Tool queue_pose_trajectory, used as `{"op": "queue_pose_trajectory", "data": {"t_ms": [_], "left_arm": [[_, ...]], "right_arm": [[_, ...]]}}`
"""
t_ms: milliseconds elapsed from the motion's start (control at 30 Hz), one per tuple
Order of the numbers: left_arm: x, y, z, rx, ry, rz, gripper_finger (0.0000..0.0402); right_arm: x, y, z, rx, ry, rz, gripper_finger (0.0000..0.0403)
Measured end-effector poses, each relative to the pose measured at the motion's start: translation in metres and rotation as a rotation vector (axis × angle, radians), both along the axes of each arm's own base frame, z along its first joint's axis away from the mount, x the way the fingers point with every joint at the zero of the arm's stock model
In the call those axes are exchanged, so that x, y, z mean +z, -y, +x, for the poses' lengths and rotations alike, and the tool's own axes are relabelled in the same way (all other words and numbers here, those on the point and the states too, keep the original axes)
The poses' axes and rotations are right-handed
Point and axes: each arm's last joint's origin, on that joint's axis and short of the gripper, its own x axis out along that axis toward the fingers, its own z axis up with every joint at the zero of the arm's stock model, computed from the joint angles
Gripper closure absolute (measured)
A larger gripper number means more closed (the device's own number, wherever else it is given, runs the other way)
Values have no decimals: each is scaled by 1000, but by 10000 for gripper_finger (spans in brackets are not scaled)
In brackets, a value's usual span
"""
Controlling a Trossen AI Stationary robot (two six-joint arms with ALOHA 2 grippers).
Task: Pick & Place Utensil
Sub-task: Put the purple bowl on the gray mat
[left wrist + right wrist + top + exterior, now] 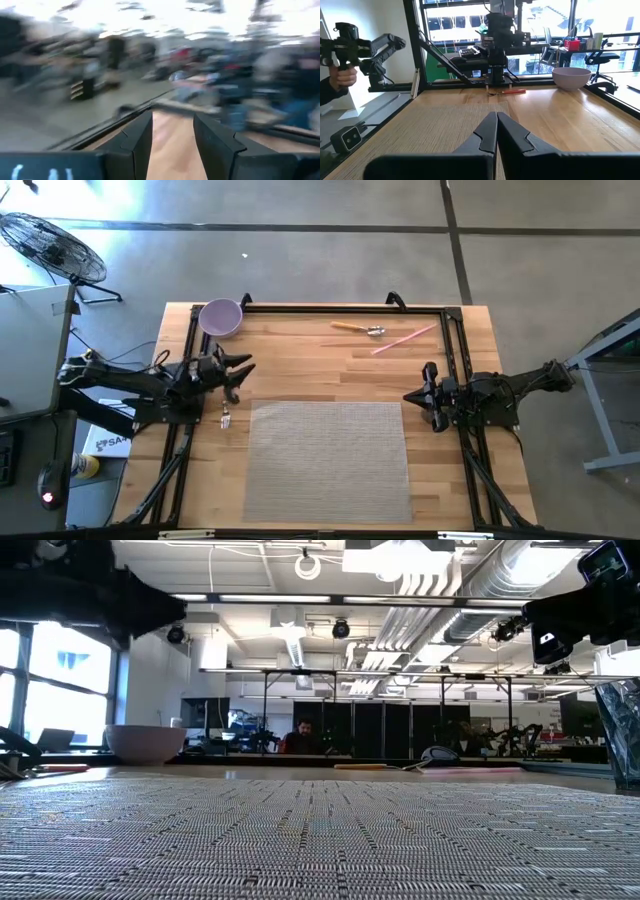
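Note:
A spoon with a wooden handle [358,329] lies flat near the table's far edge, and a pink stick [404,339] lies beside it. A small red-handled utensil [227,418] [507,91] lies on the wood by the left arm. A lavender bowl [221,317] [571,77] stands at the far left corner. A grey woven placemat [328,460] covers the near middle. My left gripper [240,372] [172,135] is open above the wood, between the bowl and the placemat. My right gripper [412,395] [496,131] is shut at the placemat's right edge.
A black frame [300,309] runs along the table's far and side edges. Bare wood lies between the placemat and the far utensils. In the right wrist view, a person's hand [340,76] holds a dark device off the table, beyond the mat.

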Motion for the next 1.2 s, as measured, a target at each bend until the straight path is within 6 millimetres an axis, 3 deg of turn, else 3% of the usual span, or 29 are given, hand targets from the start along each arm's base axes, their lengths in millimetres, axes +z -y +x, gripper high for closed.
{"op": "queue_pose_trajectory", "data": {"t_ms": [100,300,567,800,1033,1200], "left_arm": [[1,-3,5,155,-57,-35,261],[19,-15,13,273,-92,-67,261],[40,-57,10,442,-310,-280,261],[29,-101,8,526,-438,-452,254],[8,-147,7,576,-550,-639,190],[-3,-165,11,594,-633,-663,164]], "right_arm": [[0,0,0,0,-1,0,398],[0,0,0,-1,0,0,401],[0,0,0,-1,0,0,398],[0,0,0,-1,0,0,402],[0,0,0,-1,0,0,398],[0,0,0,0,0,0,401]]}}
